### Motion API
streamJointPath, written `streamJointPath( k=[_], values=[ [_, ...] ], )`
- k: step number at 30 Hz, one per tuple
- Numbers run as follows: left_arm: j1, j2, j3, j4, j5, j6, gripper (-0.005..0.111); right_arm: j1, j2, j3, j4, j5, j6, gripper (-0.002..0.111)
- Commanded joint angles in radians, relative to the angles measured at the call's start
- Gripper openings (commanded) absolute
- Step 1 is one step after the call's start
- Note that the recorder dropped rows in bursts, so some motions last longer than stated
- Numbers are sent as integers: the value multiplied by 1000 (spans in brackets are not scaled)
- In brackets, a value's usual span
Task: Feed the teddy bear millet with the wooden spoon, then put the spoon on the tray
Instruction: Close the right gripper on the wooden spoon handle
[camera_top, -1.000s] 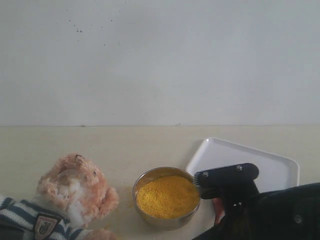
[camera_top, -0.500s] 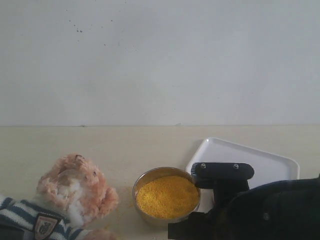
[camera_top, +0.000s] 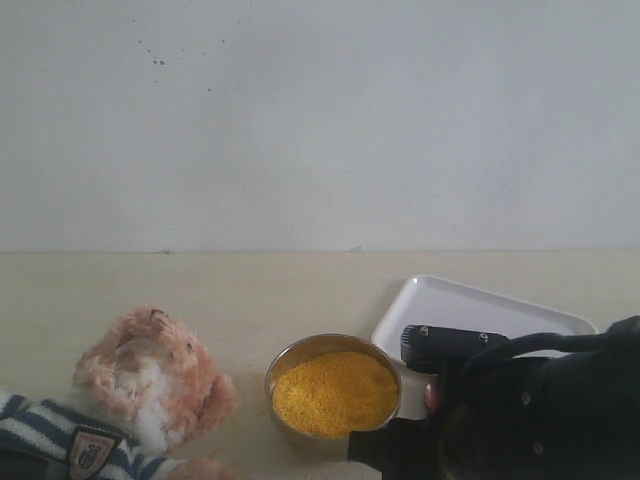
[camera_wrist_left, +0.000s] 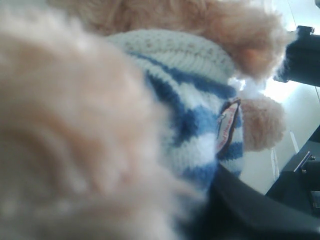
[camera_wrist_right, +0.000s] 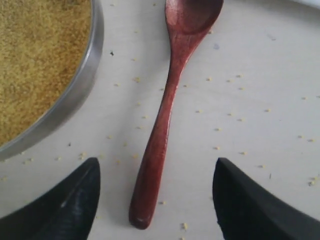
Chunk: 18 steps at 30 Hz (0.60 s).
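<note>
The wooden spoon (camera_wrist_right: 167, 100) lies flat on the table beside the metal bowl (camera_wrist_right: 86, 80) of millet (camera_wrist_right: 35, 60). My right gripper (camera_wrist_right: 156, 161) is open, and its two black fingers straddle the end of the spoon's handle without touching it. In the exterior view the right arm (camera_top: 540, 410) hangs low between the bowl (camera_top: 335, 392) and the white tray (camera_top: 480, 308), and only a reddish bit of the spoon (camera_top: 432, 396) shows. The teddy bear (camera_top: 150, 385) sits at the lower left. Its striped shirt (camera_wrist_left: 200, 115) and fur fill the left wrist view, pressed against one dark finger (camera_wrist_left: 245, 210) of the left gripper.
Loose millet grains (camera_wrist_right: 235, 120) are scattered on the table around the spoon. A pale wall (camera_top: 320, 120) rises behind the table. A dark piece of equipment (camera_wrist_left: 302, 55) stands beyond the bear in the left wrist view.
The right arm has dropped lower and toward the back, now covering more of the tray's near side. The bear and the bowl have not moved.
</note>
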Motion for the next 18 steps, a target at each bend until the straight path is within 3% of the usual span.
streamJointPath(
  k=[1,18],
  values=[
    [3,-11,1,-14,18,6,4,-18,31,-10,-18,-20,0,62],
    [3,-11,1,-14,18,6,4,-18,148,-65,-4,-11,-51,62]
  ],
)
